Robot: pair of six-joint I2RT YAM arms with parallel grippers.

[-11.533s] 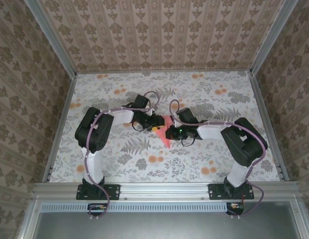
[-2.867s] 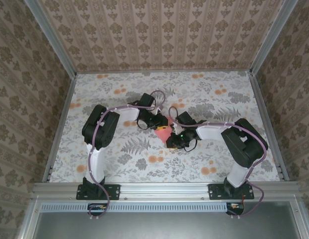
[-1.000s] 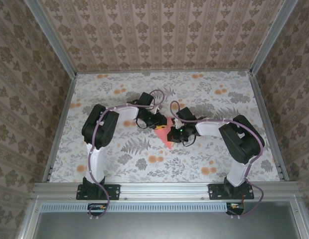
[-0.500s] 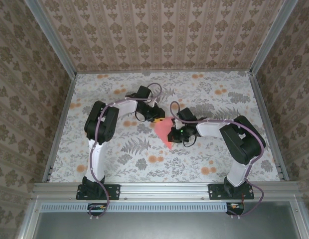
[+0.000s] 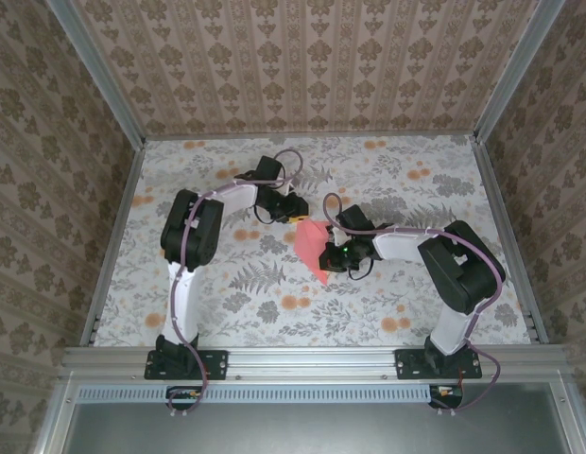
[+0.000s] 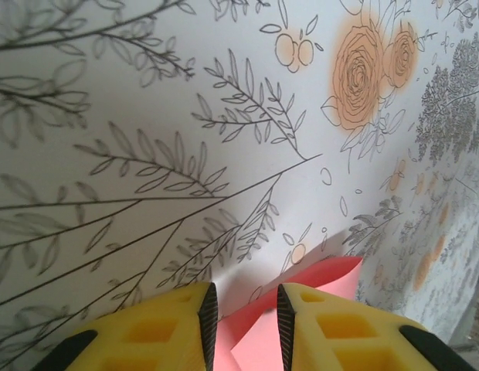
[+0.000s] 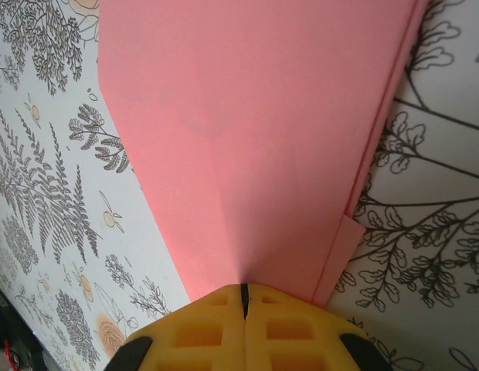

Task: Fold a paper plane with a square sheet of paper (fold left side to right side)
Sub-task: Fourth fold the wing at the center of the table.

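Note:
The salmon-pink sheet of paper (image 5: pixel 310 244) lies mid-table, folded into a kite shape with its point toward the near edge. My right gripper (image 5: pixel 328 257) is shut, and its yellow tips (image 7: pixel 243 290) rest on the narrow end of the paper (image 7: pixel 255 131), in line with a faint centre crease. I cannot tell whether they pinch it. The paper's point sticks out past them. My left gripper (image 5: pixel 297 217) hovers at the paper's far corner. Its jaws (image 6: pixel 243 297) stand apart with nothing gripped. A raised pink flap (image 6: pixel 301 282) shows between and beyond them.
The floral tablecloth (image 5: pixel 227 284) covers the whole table. Patterned walls and metal rails (image 5: pixel 118 236) close it in on three sides. Both arm bases stand at the near edge.
My left arm has drawn back toward the far side, off the paper, uncovering more of it. The right gripper has stayed shut on the same spot.

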